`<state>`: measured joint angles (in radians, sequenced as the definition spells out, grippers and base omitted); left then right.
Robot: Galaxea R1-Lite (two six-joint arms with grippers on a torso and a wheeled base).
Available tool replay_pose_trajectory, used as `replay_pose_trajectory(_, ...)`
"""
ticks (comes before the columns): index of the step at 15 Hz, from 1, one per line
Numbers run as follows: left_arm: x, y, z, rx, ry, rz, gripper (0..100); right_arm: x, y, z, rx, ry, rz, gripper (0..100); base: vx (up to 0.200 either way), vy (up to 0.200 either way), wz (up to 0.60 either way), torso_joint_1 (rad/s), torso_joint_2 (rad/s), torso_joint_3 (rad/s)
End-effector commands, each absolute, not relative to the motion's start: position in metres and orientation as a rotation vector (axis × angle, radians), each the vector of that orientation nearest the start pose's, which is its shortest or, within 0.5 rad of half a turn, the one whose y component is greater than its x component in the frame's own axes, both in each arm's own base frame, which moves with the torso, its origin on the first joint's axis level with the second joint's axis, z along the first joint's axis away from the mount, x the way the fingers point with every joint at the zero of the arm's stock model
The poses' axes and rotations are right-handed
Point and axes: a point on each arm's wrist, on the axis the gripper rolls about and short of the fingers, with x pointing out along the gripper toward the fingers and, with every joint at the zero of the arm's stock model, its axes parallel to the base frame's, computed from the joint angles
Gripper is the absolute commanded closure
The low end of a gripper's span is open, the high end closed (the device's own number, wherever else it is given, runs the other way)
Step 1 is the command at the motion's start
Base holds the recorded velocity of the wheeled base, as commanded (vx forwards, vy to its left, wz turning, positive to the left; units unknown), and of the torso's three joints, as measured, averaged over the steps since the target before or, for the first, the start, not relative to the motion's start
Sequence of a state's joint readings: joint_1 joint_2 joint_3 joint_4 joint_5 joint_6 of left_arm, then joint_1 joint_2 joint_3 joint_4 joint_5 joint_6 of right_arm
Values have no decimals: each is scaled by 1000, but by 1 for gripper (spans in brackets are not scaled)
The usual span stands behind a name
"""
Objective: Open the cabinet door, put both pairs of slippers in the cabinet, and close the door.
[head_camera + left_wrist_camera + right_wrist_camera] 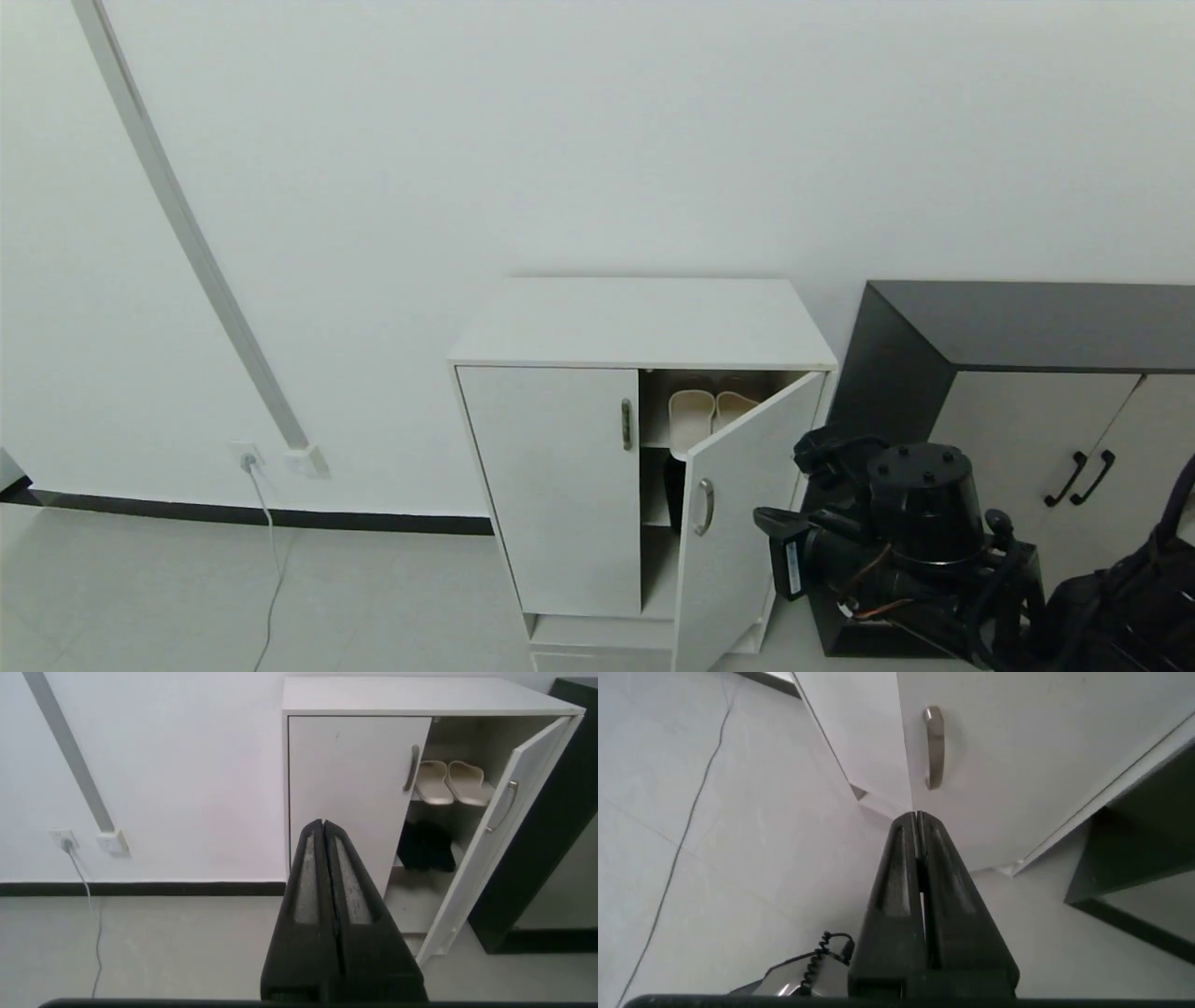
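Cabinet door (738,523) half open, just ahead of right gripper (920,817) | beige slippers (709,411) and dark slippers (427,847) shelved behind it | likely rigid, light, hinge-swung: push flat panel beside handle (932,747) | right gripper pressed closed, empty | left gripper (322,826) closed, empty, farther back

- White cabinet (642,322) ahead of me: right door (738,541) half open, left door (551,485) shut.
- Beige slippers (692,415) inside up top, side by side.
- Dark pair (427,847) directly below them.
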<state>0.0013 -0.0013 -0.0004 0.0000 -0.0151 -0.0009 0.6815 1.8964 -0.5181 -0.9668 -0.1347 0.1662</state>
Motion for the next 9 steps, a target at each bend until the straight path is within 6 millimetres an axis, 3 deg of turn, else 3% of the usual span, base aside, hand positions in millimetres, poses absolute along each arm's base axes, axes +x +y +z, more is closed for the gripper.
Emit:
replay_pose_trajectory(1,-23,0,75,-2,0,-14,100,228,181,80,-16,441,504,100,200,0,0,2,2,12)
replay_pose_trajectory(3,-23,0,75,-2,0,-12,100,224,178,76,-21,452,503,100,200,0,0,15,5,2)
replay_pose_trajectory(9,-23,0,75,-3,0,-11,100,224,180,68,-35,480,504,100,0,0,0,0,0,0)
